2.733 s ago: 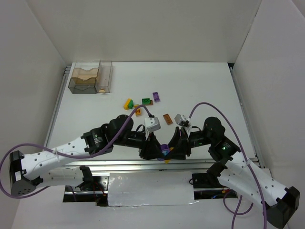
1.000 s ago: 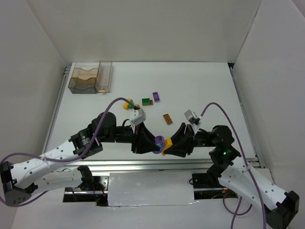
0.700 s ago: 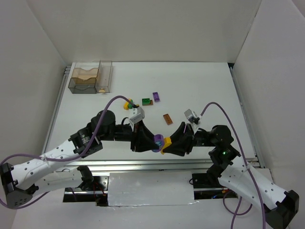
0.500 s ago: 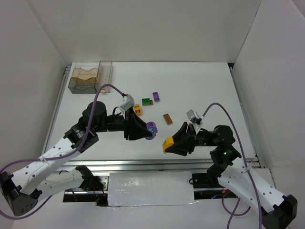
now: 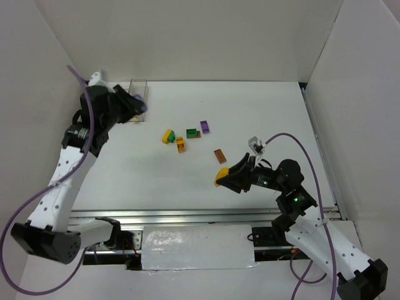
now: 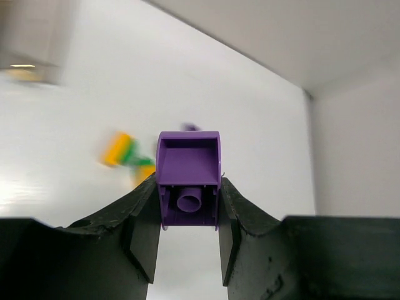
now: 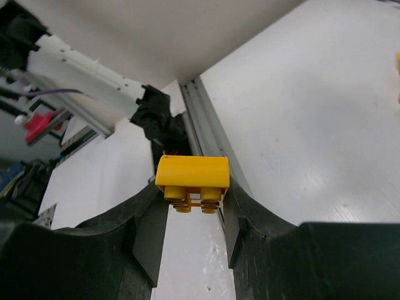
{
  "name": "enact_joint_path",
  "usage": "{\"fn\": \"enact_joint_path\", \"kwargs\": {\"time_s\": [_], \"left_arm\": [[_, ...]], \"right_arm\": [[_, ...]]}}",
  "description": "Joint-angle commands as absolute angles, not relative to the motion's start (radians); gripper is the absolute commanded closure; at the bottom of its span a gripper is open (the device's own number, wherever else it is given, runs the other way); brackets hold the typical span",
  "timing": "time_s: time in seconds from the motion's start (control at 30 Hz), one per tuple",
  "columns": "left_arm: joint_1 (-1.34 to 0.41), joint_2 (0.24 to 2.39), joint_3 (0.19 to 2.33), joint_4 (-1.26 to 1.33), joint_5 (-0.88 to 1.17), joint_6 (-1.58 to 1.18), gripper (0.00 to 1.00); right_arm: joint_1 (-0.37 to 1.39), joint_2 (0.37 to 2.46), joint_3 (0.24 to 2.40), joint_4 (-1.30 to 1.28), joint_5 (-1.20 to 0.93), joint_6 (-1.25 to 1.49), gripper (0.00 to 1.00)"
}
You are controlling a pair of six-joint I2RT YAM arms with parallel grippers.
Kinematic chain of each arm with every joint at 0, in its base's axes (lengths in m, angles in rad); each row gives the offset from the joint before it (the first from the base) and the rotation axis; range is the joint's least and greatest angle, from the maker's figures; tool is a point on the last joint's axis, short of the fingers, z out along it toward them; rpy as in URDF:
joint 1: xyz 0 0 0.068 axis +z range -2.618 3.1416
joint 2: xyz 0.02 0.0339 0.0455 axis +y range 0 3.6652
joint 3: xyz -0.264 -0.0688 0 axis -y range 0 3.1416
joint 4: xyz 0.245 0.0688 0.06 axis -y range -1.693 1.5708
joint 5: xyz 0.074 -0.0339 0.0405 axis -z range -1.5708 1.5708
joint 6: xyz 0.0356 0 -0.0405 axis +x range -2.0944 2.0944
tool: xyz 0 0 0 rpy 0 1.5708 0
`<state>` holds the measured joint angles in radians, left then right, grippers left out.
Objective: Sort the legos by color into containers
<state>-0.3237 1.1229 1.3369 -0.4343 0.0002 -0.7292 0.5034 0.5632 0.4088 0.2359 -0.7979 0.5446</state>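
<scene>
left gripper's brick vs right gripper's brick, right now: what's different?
Colour: the left gripper holds a purple brick; the right gripper holds a yellow brick.
Place: the purple brick is at the containers in the far left corner. The yellow brick is over the near part of the table.
Face to wrist camera: purple shows a hollow underside with one tube. Yellow shows a smooth curved face.
Shared: both are small and clamped between gripper fingers.

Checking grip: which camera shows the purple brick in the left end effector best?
Left wrist: the purple brick sits centred, clamped between both fingers. Top external barely shows it at the left end effector; right wrist doesn't show it.
</scene>
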Motion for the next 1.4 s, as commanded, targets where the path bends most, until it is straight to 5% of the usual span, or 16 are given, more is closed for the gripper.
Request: {"fn": "enact_joint_path", "kwargs": {"time_s": [0.0, 0.27, 0.4, 0.93, 1.23, 1.37], "left_arm": [[-0.089, 1.250, 1.344, -0.621, -0.218, -0.948, 1.00], [0.061, 1.614, 1.564, -0.485, -0.506, -1.055, 1.00], [0.113, 1.831, 1.728, -0.449, -0.522, -1.025, 1.00], [0.166, 2.131, 1.882, -0.325, -0.400, -1.002, 0.99], [0.166, 2.170, 1.854, -0.294, -0.368, -1.083, 0.80], [0.166, 2.172, 1.827, -0.304, -0.374, -1.104, 0.61]], "right_arm": [[0.512, 0.563, 0.483, 0.120, -0.634, 0.540, 1.00], [0.517, 0.522, 0.499, -0.015, -0.546, 0.577, 1.00], [0.528, 0.488, 0.477, -0.034, -0.563, 0.584, 1.00], [0.532, 0.416, 0.449, -0.132, -0.620, 0.545, 1.00], [0.534, 0.431, 0.456, -0.140, -0.621, 0.537, 1.00], [0.535, 0.434, 0.460, -0.149, -0.615, 0.531, 1.00]]}}
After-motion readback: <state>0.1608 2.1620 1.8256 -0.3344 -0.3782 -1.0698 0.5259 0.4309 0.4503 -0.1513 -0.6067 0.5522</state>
